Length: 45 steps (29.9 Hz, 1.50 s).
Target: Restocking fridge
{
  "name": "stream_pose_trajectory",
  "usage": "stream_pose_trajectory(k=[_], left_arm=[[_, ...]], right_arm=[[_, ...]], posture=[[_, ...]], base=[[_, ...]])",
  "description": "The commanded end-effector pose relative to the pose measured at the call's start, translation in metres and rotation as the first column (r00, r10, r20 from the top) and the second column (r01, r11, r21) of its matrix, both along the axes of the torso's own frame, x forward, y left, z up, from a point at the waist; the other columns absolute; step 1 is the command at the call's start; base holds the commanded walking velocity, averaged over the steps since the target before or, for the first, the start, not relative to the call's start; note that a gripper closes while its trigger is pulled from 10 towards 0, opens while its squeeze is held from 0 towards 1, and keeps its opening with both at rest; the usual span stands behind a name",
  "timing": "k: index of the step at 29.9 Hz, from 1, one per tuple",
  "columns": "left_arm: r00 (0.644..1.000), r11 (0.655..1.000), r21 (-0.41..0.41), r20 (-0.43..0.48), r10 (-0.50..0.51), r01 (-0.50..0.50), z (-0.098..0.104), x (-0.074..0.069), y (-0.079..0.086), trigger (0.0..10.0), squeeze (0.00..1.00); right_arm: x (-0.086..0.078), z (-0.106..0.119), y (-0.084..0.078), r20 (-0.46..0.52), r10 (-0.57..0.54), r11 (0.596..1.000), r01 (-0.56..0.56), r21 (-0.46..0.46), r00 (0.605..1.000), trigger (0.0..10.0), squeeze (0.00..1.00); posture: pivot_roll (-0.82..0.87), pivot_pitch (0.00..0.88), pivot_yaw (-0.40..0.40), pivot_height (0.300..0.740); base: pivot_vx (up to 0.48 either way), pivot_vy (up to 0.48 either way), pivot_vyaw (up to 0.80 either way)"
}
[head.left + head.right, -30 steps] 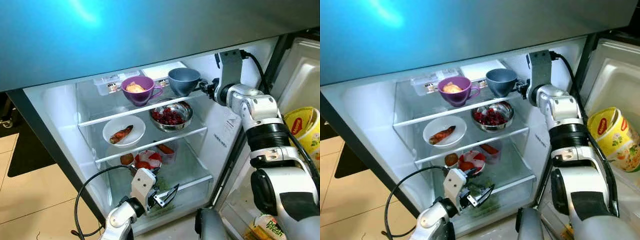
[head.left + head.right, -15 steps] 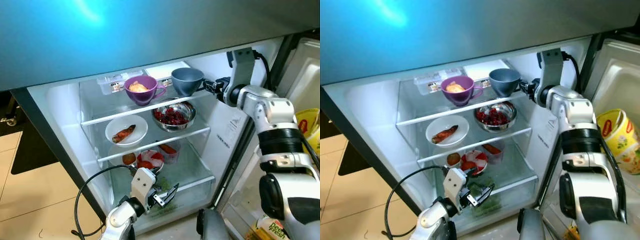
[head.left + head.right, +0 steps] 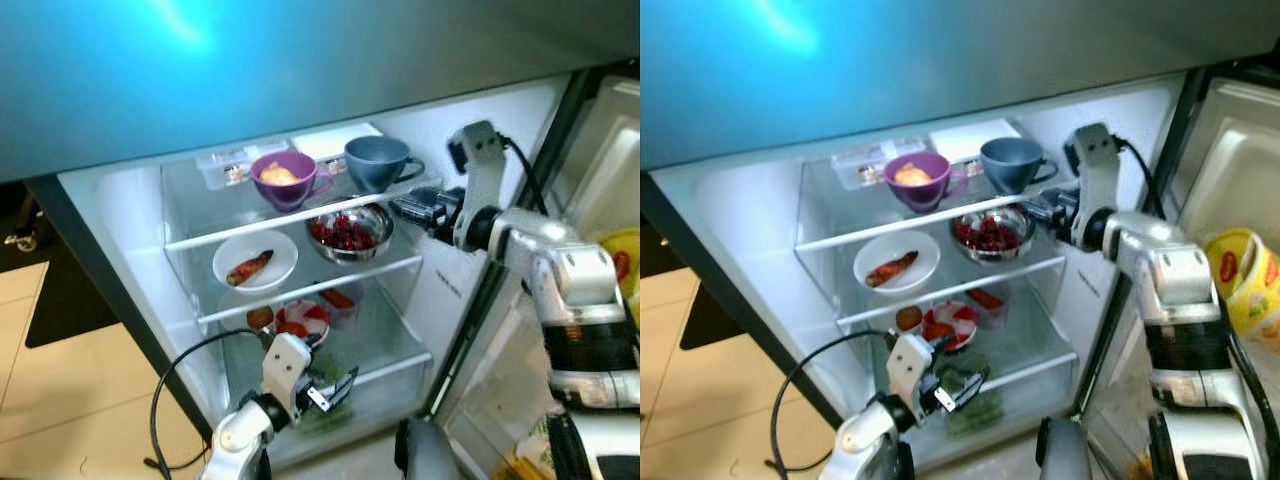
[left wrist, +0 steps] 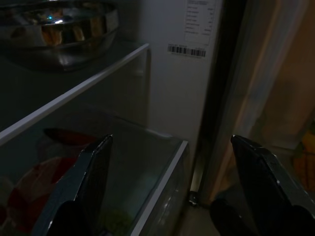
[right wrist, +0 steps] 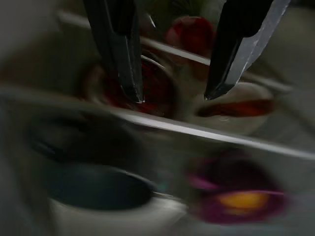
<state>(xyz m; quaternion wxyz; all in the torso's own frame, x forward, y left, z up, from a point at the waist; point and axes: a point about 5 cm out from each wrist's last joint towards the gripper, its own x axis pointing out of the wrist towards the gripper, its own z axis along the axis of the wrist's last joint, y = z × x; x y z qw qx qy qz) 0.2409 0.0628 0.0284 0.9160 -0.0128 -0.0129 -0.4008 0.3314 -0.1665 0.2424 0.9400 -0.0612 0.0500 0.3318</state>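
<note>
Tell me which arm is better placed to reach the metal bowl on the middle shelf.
Probably the right. The right gripper is open, empty and beside the metal bowl at shelf height. The left gripper hangs low, in front of the bottom drawer.

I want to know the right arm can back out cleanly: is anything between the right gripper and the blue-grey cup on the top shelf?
Nothing visible. The right gripper, fingers open and empty, sits just right of and below the blue-grey cup, apart from it, with open air between. The steel bowl lies lower, beside the gripper.
</note>
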Motion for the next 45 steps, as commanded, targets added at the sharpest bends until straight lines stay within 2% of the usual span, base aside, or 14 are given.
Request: stream_pose_trajectory(k=[1,7,8,9,11,15,21,27,33,37,40,41,43,45], left_arm=[[1.000,1.000,0.012,-0.013,0.002,-0.002,-0.003,0.000,0.003,10.0,0.00],[1.000,1.000,0.016,-0.014,0.002,-0.002,-0.003,0.001,0.004,10.0,0.00],[1.000,1.000,0.016,-0.014,0.000,0.001,-0.003,0.001,0.004,10.0,0.00],[1.000,1.000,0.016,-0.014,0.000,0.001,-0.003,0.001,0.004,10.0,0.00],[1.000,1.000,0.017,-0.013,-0.002,0.002,-0.002,0.002,0.004,10.0,0.00],[1.000,1.000,0.016,-0.013,-0.002,0.003,-0.002,0.003,0.004,10.0,0.00],[1.000,1.000,0.015,-0.013,-0.004,0.005,-0.002,0.003,0.003,10.0,0.00],[1.000,1.000,0.017,-0.019,-0.005,0.005,-0.004,0.002,0.003,10.0,0.00],[1.000,1.000,0.022,-0.029,0.002,-0.001,-0.006,0.001,0.005,10.0,0.00],[0.999,1.000,0.029,-0.040,0.010,-0.009,-0.009,0.000,0.006,10.0,0.00],[0.998,0.999,0.039,-0.062,0.023,-0.020,-0.014,-0.003,0.010,10.0,0.00],[0.998,0.999,0.039,-0.062,0.023,-0.020,-0.014,-0.003,0.010,10.0,0.00],[0.996,0.998,0.052,-0.082,0.031,-0.026,-0.019,-0.006,0.013,10.0,0.00],[0.996,0.998,0.054,-0.086,0.032,-0.027,-0.020,-0.007,0.014,10.0,0.00]], right_arm=[[-0.008,-0.005,0.007,-0.004,0.064,0.998,-0.064,0.012,0.998,10.0,0.00],[-0.027,0.000,0.021,0.064,0.193,0.979,-0.197,0.060,0.979,10.0,0.00],[-0.035,0.004,0.026,0.095,0.248,0.964,-0.256,0.079,0.964,10.0,0.00],[-0.035,0.004,0.026,0.095,0.248,0.964,-0.256,0.079,0.964,10.0,0.00],[-0.045,0.007,0.031,0.129,0.312,0.942,-0.324,0.084,0.941,10.0,0.00],[-0.050,0.008,0.033,0.136,0.344,0.930,-0.357,0.087,0.929,10.0,0.00],[-0.076,-0.004,0.044,0.104,0.470,0.876,-0.477,0.064,0.877,10.0,0.00],[-0.082,-0.021,0.049,0.059,0.479,0.875,-0.482,0.046,0.876,10.0,0.00],[-0.079,-0.050,0.051,0.010,0.431,0.902,-0.431,0.010,0.902,10.0,0.00],[-0.073,-0.070,0.046,-0.045,0.372,0.928,-0.369,0.058,0.927,10.0,0.00],[-0.070,-0.087,0.039,-0.100,0.320,0.943,-0.307,0.129,0.942,10.0,0.00],[-0.070,-0.087,0.039,-0.100,0.320,0.943,-0.307,0.129,0.942,10.0,0.00],[-0.067,-0.107,0.029,-0.153,0.256,0.959,-0.231,0.163,0.955,10.0,0.00],[-0.066,-0.111,0.027,-0.163,0.240,0.962,-0.212,0.170,0.957,10.0,0.00]], posture=[[-0.09,0.000,0.058,0.551],[-0.09,0.000,0.059,0.551],[-0.09,0.000,0.058,0.551],[-0.09,0.000,0.058,0.551],[-0.09,0.000,0.058,0.551],[-0.09,0.000,0.057,0.551],[-0.10,0.000,0.058,0.551],[-0.10,0.000,0.062,0.551],[-0.10,0.000,0.060,0.551],[-0.10,0.000,0.059,0.551],[-0.10,0.000,0.060,0.551],[-0.10,0.000,0.060,0.551],[-0.09,0.000,0.061,0.556],[-0.09,0.000,0.061,0.561]], base=[[0.000,0.000,0.00],[0.000,0.000,0.00],[0.000,0.000,0.00],[0.000,0.000,0.00],[0.000,0.000,0.00],[0.000,0.000,0.00],[0.000,0.000,0.00],[0.000,0.000,0.00],[0.000,0.000,0.00],[0.000,0.000,0.00],[0.000,0.000,0.00],[0.000,0.000,0.00],[0.000,0.000,0.00],[0.000,0.000,0.00]])
